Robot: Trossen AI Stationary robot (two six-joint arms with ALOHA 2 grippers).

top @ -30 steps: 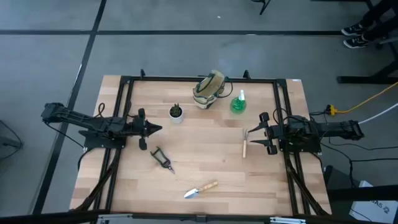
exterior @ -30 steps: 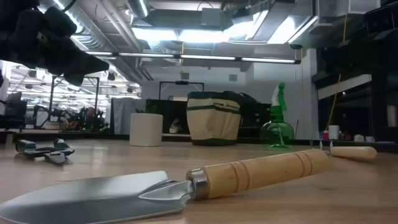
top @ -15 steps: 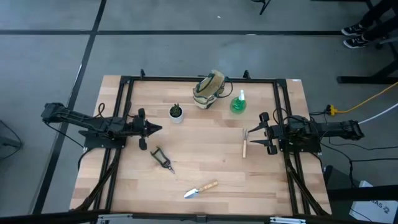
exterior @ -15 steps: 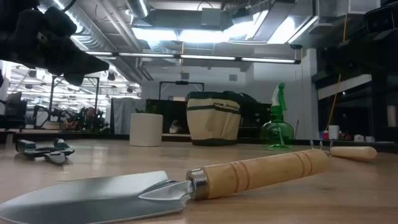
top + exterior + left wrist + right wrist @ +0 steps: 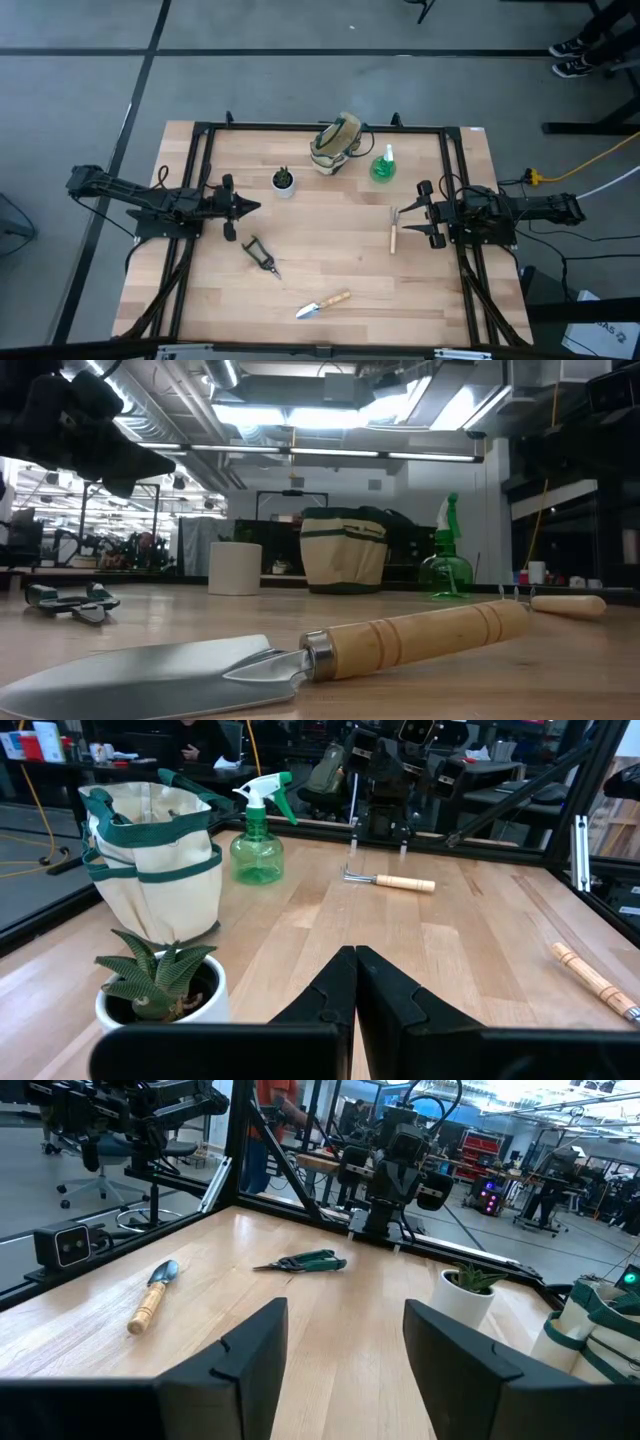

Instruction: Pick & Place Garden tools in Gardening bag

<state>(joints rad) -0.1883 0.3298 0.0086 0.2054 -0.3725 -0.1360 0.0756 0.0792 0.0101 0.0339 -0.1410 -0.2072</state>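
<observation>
All 4 garden tools lie outside the gardening bag.

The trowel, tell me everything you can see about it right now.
The trowel has a shiny silver pointed blade, a metal collar and a pale, ringed wooden handle. It lies flat on the wooden table near the front edge, blade toward the left arm's side. It is the closest thing to the low camera. Nothing touches it but the table; both pincers are far from it.

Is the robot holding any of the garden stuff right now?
No, nothing is held. The left tool is shut and empty above the table; the right tool is open and empty near the stick tool.
</observation>
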